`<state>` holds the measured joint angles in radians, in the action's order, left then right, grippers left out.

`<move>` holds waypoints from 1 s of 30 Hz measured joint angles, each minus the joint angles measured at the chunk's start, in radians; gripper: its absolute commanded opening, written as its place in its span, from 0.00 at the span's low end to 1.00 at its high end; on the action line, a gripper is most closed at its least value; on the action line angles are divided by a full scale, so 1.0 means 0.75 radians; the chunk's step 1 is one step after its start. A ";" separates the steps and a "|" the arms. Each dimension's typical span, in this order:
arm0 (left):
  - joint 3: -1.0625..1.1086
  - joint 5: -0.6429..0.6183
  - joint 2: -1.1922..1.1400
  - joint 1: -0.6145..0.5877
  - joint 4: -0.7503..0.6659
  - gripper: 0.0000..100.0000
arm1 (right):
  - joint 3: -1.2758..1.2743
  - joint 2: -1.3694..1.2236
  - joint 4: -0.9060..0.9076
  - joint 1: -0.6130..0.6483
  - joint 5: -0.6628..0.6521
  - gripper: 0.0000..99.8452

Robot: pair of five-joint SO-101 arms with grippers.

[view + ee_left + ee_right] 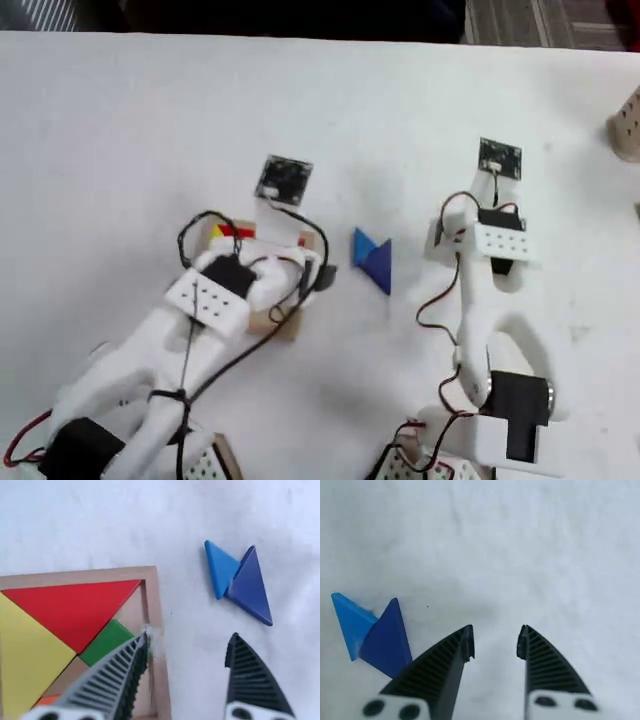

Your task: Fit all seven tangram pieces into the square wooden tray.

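Operator: State of both grippers?

Unit: My left gripper has its jaws wide apart and holds nothing. One finger hangs over the right rim of the wooden tray, above the green piece. The other finger is over the bare desk, just right of the tray. My right gripper has its jaws partly open, at a narrower gap, and also holds nothing. It is over bare desk, to the right of the two blue pieces.

Operator: Tray position and contents?

Unit: The wooden tray lies left of centre on the desk, under my left arm. Four pieces show inside it:
- The red triangle has its long edge along the far rim.
- The yellow triangle touches the red one on its left, near side.
- The green piece lies against the red triangle's near edge, towards the right rim.
- The orange piece shows as a sliver at the near side of the yellow triangle.

Bare wood shows between the green piece and the right rim.

Operator: Pieces outside the tray?

Unit: The light blue triangle and the dark blue triangle lie on the desk right of the tray, between my two arms. They touch each other, and the dark blue one is nearer. I cannot tell whether it overlaps the light blue one.
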<state>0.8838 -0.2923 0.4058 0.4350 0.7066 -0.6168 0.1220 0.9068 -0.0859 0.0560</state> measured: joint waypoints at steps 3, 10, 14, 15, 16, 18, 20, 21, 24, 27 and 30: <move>0.000 -0.035 -0.057 -0.049 -0.023 0.25 | 0.000 0.000 -0.004 0.059 0.000 0.07; 0.000 -0.047 -0.074 -0.288 -0.035 0.24 | 0.000 0.000 -0.065 0.229 0.000 0.11; -0.035 -0.047 -0.092 -0.198 -0.041 0.24 | 0.000 0.000 -0.065 0.155 0.000 0.11; -0.051 -0.049 -0.098 -0.155 -0.063 0.24 | 0.000 0.000 -0.065 0.117 0.000 0.11; -0.065 -0.063 -0.121 -0.106 -0.092 0.24 | 0.000 0.000 -0.065 0.070 0.000 0.11; -0.131 -0.110 -0.209 -0.018 -0.129 0.24 | 0.000 0.000 -0.065 -0.027 0.000 0.11; -0.245 -0.135 -0.348 0.033 -0.131 0.24 | 0.000 0.000 -0.065 -0.080 0.000 0.11; -0.323 -0.143 -0.436 0.043 -0.110 0.24 | 0.000 0.000 -0.065 -0.092 0.000 0.11; -0.599 -0.153 -0.732 0.047 0.027 0.24 | 0.000 0.000 -0.065 -0.096 0.000 0.11; -0.886 -0.155 -1.002 0.059 0.198 0.24 | -0.004 0.000 -0.068 -0.096 0.000 0.11; -1.105 -0.158 -1.164 0.078 0.301 0.24 | -0.004 0.000 -0.070 -0.096 0.000 0.11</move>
<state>0.0552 -0.4104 -0.4672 0.4933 0.9321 -0.6199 0.1220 0.8546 -0.1580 0.0560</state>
